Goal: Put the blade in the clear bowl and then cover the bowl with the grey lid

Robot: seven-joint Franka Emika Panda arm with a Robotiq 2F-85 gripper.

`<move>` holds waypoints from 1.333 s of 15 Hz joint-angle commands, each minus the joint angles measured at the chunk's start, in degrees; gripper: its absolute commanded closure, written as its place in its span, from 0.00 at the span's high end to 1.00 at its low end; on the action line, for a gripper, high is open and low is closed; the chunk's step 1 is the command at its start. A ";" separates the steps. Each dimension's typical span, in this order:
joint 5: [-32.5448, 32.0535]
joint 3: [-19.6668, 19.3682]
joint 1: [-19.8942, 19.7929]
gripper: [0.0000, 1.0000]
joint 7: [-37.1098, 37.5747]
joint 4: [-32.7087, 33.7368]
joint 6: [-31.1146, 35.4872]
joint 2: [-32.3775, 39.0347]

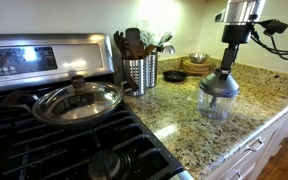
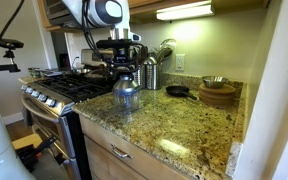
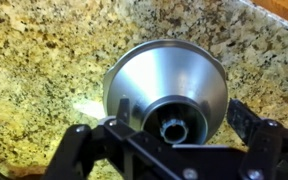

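Now the grey lid [image 1: 219,84] sits on top of the clear bowl [image 1: 216,106]. Both stand on the speckled stone counter [image 1: 184,125]. The gripper [image 3: 168,130] hangs right over the lid's knob [image 3: 174,128]. Its two fingers [image 3: 82,140] are spread wide, one on each side of the knob, and they do not touch it. The blade's shaft can be made out through the bowl. A steel utensil holder [image 1: 140,70] stands well apart, next to the stove [image 1: 44,145] with its pan [image 1: 76,102].
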 commanded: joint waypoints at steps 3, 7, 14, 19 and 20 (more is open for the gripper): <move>0.76 -0.47 0.32 0.79 -0.37 -0.96 -0.14 -0.99; -0.30 -0.43 0.10 0.54 0.58 -0.97 0.12 -2.01; -0.10 -0.66 0.17 0.35 0.20 -0.81 0.23 -2.19; -0.13 -0.68 0.08 0.35 0.35 1.06 -3.22 -0.75; -0.29 -0.62 0.04 0.35 0.54 1.39 -3.81 -0.69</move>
